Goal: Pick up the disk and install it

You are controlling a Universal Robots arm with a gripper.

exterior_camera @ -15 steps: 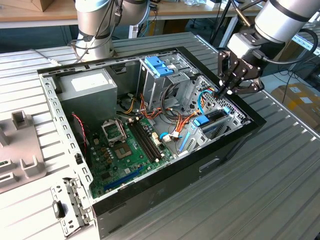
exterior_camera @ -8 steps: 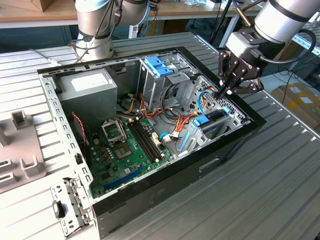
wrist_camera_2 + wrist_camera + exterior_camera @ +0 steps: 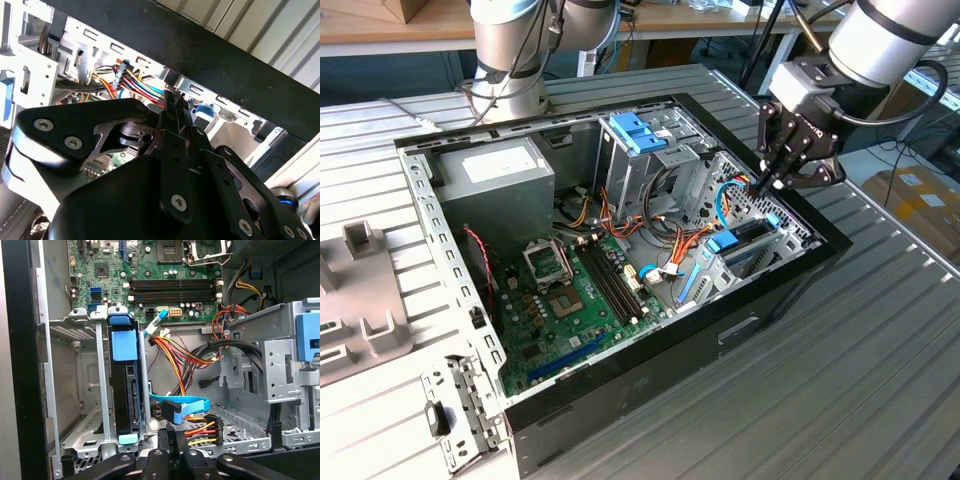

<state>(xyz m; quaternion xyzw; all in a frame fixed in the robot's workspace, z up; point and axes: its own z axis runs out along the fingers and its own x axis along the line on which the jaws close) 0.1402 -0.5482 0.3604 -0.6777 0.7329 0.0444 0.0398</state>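
The disk [image 3: 124, 390] stands on edge in a metal bay of the open computer case [image 3: 620, 375], a dark drive in a light-blue carrier with its blue end tab [image 3: 124, 344] pointing toward the motherboard. In the exterior view the disk [image 3: 748, 238] sits in the bay at the case's right end. My gripper [image 3: 764, 184] hangs just above that end of the case, beside the bay and clear of the disk. Its fingertips [image 3: 170, 436] are nearly together, most likely with something thin between them; the second wrist view shows the gripper [image 3: 175, 99] nearly shut as well.
A flat blue cable [image 3: 186, 405] and coloured power wires [image 3: 200, 430] lie right below the fingers. A drive cage with blue latches [image 3: 638, 132], a power supply [image 3: 505, 175] and the green motherboard [image 3: 575, 300] fill the case. A second arm's base [image 3: 510, 60] stands behind it.
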